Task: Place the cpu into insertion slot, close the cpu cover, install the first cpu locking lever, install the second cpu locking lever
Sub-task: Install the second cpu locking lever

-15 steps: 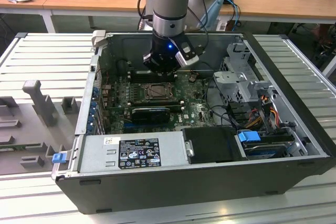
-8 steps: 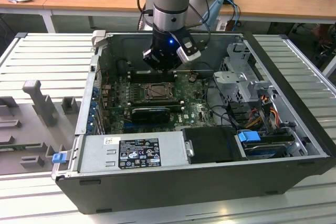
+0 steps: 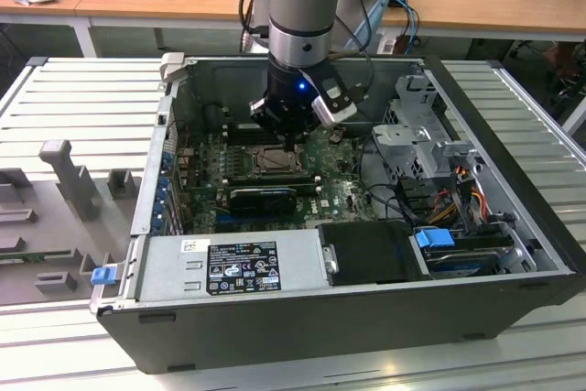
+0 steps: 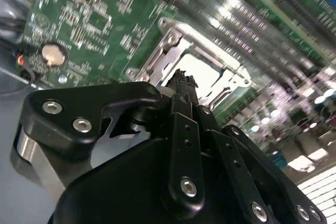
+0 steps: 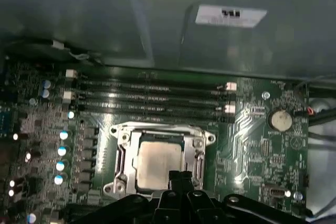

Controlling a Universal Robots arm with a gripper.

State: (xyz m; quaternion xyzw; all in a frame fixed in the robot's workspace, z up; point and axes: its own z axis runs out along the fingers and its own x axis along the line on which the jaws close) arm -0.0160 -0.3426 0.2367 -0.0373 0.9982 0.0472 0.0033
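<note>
Silver-grey metal of the cpu (image 5: 159,164) is seen lying flat in the socket of the green motherboard (image 5: 262,145), with the cpu cover (image 5: 160,129) folded down around it as a frame, its open centre leaving the chip's face bare. The gripper (image 5: 181,177) is held just above the near edge of the socket, its black fingers (image 4: 182,85) drawn together into a narrow tip with nothing seen between them. In the second wrist view the tip is placed right over the cpu's pale face (image 4: 207,77); contact cannot be judged. Beyond the fingertips, past the socket, the long memory slots (image 5: 152,95) are laid across the board. In the exterior view the gripper (image 3: 291,142) is lowered inside the open computer case (image 3: 366,318), directly over the socket.
</note>
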